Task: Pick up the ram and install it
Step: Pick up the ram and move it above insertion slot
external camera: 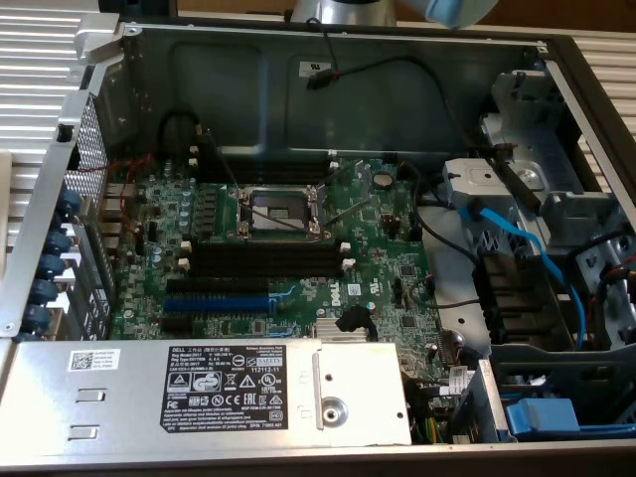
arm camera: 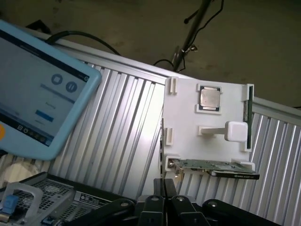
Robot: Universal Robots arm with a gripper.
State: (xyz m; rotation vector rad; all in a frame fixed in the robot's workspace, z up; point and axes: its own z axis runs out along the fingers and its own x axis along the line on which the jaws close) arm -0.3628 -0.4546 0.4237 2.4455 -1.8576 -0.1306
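The arm (external camera: 338, 10) shows silver-grey metal and a light-blue joint cap (external camera: 459, 10) at the exterior view's top edge, while the claw (arm camera: 164, 184) is black, its links joined by round pivots.

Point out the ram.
In the wrist view, the ram sits along one edge of the white holder, right beside the white block, with the CPU nearby.

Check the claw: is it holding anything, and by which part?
Nothing is held. The claw is shut on nothing, apart from the white parts tray.
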